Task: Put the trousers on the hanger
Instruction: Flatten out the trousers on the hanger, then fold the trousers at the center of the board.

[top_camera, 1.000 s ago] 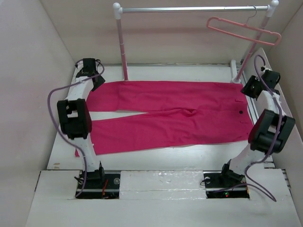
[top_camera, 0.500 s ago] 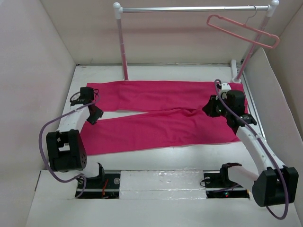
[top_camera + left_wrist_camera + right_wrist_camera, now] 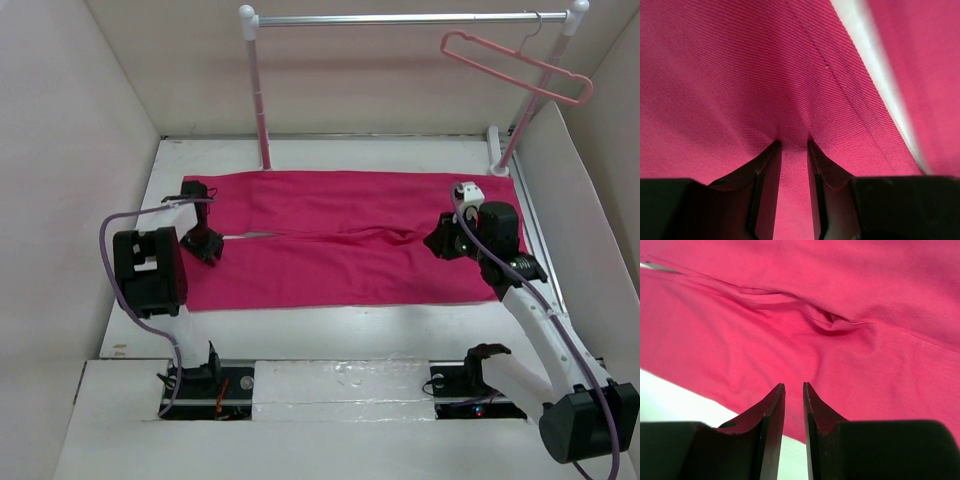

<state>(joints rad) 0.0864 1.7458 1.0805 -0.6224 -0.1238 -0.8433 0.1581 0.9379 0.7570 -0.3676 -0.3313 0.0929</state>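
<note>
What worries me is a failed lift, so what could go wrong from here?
1. The left gripper presses its tips into the trousers with the jaws narrow. It may catch only a thin fold, which could slip on lifting.
2. The right gripper sits near the crotch, jaws almost closed, with no cloth visibly between them. It may rise with nothing.
3. The hanger hangs tilted at the far right end of the rail, so threading a limp leg could knock it.

Robot lab booth: bare white walls [image 3: 70, 150], tabletop clothes rail [image 3: 400, 18].
</note>
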